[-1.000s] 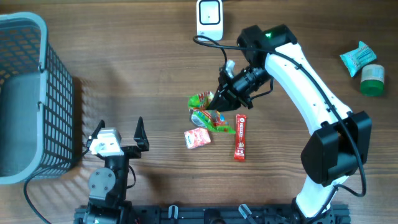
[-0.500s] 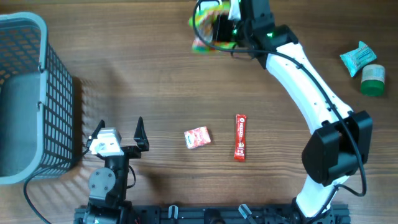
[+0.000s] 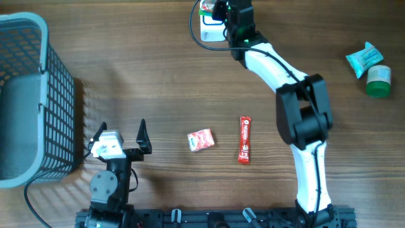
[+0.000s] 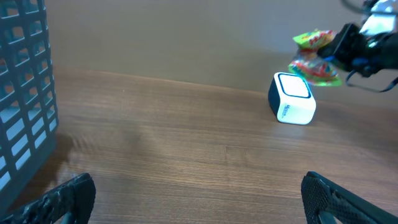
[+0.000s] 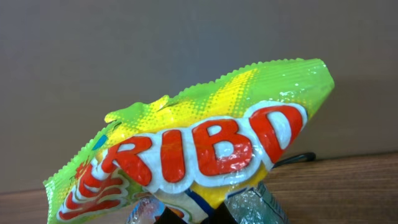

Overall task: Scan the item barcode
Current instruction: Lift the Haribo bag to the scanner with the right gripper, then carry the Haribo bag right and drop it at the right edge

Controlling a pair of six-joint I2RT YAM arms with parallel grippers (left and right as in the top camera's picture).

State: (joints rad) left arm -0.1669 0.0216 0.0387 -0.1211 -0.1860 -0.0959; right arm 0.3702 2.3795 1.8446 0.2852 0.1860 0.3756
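The right hand (image 3: 220,11) pinched the candy bag (image 5: 205,143) tight, holding it just above the white scanner (image 4: 292,98) at the counter's (image 3: 158,76) far side. The left hand (image 3: 122,132) sat near, fingers spread.

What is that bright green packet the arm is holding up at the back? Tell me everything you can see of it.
The packet is a shiny, crinkly plastic sweet bag. It is lime green and yellow, with big red letters outlined in white and crimped edges. The right gripper is shut on its lower edge and holds it tilted in the air, close over the small white scanner. Whether the two touch is unclear.
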